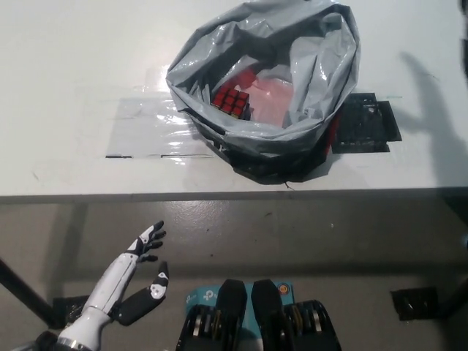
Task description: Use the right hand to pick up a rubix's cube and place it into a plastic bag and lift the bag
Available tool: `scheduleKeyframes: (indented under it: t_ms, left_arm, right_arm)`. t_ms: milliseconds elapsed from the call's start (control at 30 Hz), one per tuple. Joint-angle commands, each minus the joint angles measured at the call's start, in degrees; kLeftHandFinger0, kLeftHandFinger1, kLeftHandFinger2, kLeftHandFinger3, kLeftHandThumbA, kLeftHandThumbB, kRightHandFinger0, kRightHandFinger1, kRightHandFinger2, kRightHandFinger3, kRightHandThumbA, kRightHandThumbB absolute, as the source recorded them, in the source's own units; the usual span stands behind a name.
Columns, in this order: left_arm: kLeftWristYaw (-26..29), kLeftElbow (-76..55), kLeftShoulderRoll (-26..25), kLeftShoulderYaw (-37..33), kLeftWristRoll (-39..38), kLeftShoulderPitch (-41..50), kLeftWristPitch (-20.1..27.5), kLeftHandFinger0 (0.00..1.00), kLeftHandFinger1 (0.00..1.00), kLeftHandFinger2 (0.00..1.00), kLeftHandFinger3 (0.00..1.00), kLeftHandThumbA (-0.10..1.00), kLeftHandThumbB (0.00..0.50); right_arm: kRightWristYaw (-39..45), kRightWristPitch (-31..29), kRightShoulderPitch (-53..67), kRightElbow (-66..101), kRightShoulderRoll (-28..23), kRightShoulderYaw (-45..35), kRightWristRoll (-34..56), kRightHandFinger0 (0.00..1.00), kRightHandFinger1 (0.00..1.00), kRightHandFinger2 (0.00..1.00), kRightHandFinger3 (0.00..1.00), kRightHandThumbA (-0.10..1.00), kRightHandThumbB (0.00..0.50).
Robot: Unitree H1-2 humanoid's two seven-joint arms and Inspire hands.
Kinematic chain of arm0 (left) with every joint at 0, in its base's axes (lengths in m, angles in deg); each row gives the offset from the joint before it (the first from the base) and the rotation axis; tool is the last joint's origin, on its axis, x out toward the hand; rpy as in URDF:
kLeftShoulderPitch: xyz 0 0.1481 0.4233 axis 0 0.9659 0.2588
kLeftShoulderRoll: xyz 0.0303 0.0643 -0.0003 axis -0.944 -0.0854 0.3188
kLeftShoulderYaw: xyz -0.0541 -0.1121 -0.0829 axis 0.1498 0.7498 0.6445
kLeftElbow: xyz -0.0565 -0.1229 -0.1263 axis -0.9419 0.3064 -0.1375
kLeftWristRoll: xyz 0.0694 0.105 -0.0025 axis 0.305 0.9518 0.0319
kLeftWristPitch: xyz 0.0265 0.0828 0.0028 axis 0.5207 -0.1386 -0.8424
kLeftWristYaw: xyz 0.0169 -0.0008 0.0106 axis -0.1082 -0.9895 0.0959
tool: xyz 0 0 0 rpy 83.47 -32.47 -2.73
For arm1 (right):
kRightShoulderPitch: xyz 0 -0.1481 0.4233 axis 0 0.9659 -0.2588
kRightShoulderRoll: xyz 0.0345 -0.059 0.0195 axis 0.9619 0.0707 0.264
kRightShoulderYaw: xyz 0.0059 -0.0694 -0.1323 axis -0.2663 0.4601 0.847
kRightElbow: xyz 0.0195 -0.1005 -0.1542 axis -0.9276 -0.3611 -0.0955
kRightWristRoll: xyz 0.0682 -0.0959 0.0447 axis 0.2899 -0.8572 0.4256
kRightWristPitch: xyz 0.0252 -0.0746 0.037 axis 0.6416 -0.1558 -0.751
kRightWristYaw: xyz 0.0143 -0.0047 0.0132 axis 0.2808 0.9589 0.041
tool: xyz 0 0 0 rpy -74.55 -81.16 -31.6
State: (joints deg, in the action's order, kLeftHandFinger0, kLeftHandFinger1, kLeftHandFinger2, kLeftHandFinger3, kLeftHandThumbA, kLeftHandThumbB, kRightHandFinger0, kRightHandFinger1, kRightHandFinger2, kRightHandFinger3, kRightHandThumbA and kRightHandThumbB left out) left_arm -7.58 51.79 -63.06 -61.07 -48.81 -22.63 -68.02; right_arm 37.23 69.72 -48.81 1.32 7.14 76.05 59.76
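cube: the rubik's cube (234, 101) lies inside the grey plastic bag (322, 80), at 12 o'clock on the white tabletop (80, 66).
left robot hand (142, 281): at 7 o'clock below the tabletop edge, released, fingers spread, grasping nothing.
right robot hand: out of sight.

Grey plastic bag (292, 110) sits open on the white counter (80, 66), mouth up, rim rolled out and crumpled. Rubik's cube (232, 100) lies inside, near the bag's left wall, red face w/ dark grid lines up; pinkish-red patch shows on the bag floor beside it. Black flat panel (365, 123) on the counter, touching the bag's right side. Clear tape strip (150, 131) runs left from the bag's base. Left robot hand (142, 281), white w/ dark fingertips, hangs below the counter edge at lower left, fingers spread, holding nothing. Right robot hand not seen.
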Motion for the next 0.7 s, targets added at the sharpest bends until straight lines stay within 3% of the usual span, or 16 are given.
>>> scheduleKeyframes:
  t_ms: [0, 33, 133, 200, 233, 267, 300, 333, 367, 433, 467, 667]
  left_arm:
    - [-0.2, -0.9, -1.5, 2.0, -1.5, -7.7, -0.8, 0.86, 0.93, 1.0, 1.0, 0.39, 0.045]
    - [-0.4, -0.4, -1.7, 2.4, -2.3, -9.2, -0.9, 0.88, 0.95, 1.0, 1.0, 0.44, 0.051]
    - [-0.2, 0.5, -2.1, 2.6, -2.6, -10.9, 0.6, 0.98, 1.0, 1.0, 1.0, 0.56, 0.046]
    - [0.3, 1.0, -2.2, 2.6, -2.3, -11.3, 1.9, 1.0, 1.0, 1.0, 1.0, 0.75, 0.055]
    - [0.3, 1.1, -2.2, 2.6, -2.2, -11.4, 2.0, 1.0, 1.0, 1.0, 1.0, 0.75, 0.055]
    - [0.5, 1.3, -2.1, 2.8, -2.4, -11.5, 2.4, 1.0, 1.0, 1.0, 1.0, 0.85, 0.066]
    - [0.8, 1.5, -1.8, 3.4, -3.5, -11.6, 2.9, 1.0, 1.0, 1.0, 1.0, 1.0, 0.098]
    - [0.9, 1.5, -1.7, 3.7, -3.9, -11.7, 2.9, 1.0, 1.0, 1.0, 1.0, 1.0, 0.102]
    - [1.0, 1.5, -1.6, 4.1, -4.5, -11.8, 2.9, 1.0, 1.0, 1.0, 1.0, 1.0, 0.138]
    - [1.8, 2.2, -1.1, 5.3, -6.2, -11.8, 4.3, 1.0, 1.0, 1.0, 1.0, 1.0, 0.207]
    - [2.1, 2.5, -0.7, 5.7, -7.1, -11.9, 4.8, 1.0, 1.0, 1.0, 1.0, 1.0, 0.212]
    - [3.2, 2.8, 1.1, 6.5, -8.7, -9.1, 7.0, 1.0, 1.0, 1.0, 1.0, 1.0, 0.23]
  right_arm:
    - [5.2, -0.2, 3.4, 30.3, -10.7, -12.7, 8.2, 1.0, 1.0, 1.0, 1.0, 1.0, 0.299]
    - [4.8, -2.1, 7.4, 36.0, -11.4, -14.1, 8.1, 1.0, 1.0, 1.0, 1.0, 1.0, 0.314]
    - [2.2, -7.2, 15.5, 45.2, -9.7, -15.9, 6.6, 1.0, 1.0, 1.0, 1.0, 1.0, 0.293]
    - [0.3, -13.6, 22.6, 49.9, -6.9, -15.5, 4.0, 1.0, 1.0, 1.0, 1.0, 1.0, 0.232]
    - [0.0, -14.7, 23.5, 50.3, -6.5, -15.3, 3.2, 1.0, 1.0, 1.0, 1.0, 1.0, 0.232]
    - [-0.4, -17.1, 25.8, 50.8, -5.4, -14.7, 2.1, 1.0, 1.0, 1.0, 1.0, 1.0, 0.215]
    - [-0.9, -21.6, 30.7, 51.0, -2.6, -12.7, 1.4, 1.0, 1.0, 1.0, 1.0, 1.0, 0.274]
    - [-1.1, -23.2, 32.4, 51.0, -1.5, -11.9, 1.4, 1.0, 1.0, 1.0, 1.0, 1.0, 0.283]
    - [-1.5, -24.6, 34.8, 50.8, 0.0, -10.8, 0.6, 1.0, 1.0, 1.0, 1.0, 1.0, 0.287]
    - [-3.3, -31.0, 41.8, 48.4, 4.1, -7.5, -3.3, 1.0, 1.0, 1.0, 1.0, 1.0, 0.196]
    - [-3.7, -33.5, 44.3, 46.4, 5.5, -6.1, -4.1, 1.0, 1.0, 1.0, 1.0, 1.0, 0.153]
    - [-6.4, -40.7, 55.8, 34.1, 11.4, -0.7, -9.9, 1.0, 1.0, 1.0, 1.0, 1.0, 0.225]
